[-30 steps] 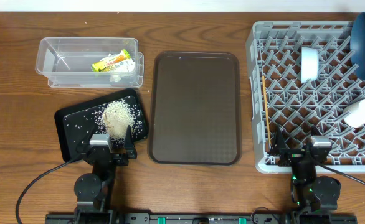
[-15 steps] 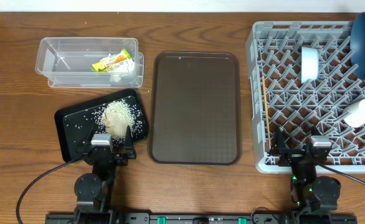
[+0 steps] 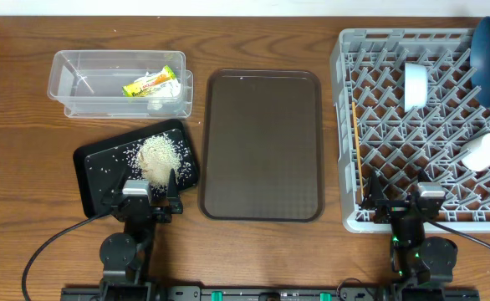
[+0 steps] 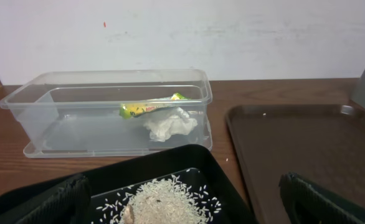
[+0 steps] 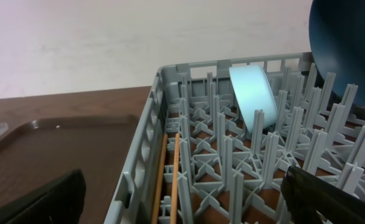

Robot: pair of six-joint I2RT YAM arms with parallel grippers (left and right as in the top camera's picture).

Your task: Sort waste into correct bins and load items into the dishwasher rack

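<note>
Both my hands are gaping empty: left hand (image 3: pixel 151 187) at the black tray (image 3: pixel 94 171) holding rice (image 3: pixel 157 153), right hand (image 3: pixel 395 194) at the rack (image 3: pixel 345 100)'s near edge; brown wood-grain worktop (image 3: pixel 28 125) is meeting a white wall (image 4: pixel 232 31).

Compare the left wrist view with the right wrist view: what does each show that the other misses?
Only left wrist: the wrapper and tissue inside the tub, and rice heaped on the black tray.
Only right wrist: two chopsticks lying in the rack, a light-blue bowl standing on edge in it, and a dark-blue bowl at top right.
Both: the brown tray and the pale wall behind.
</note>
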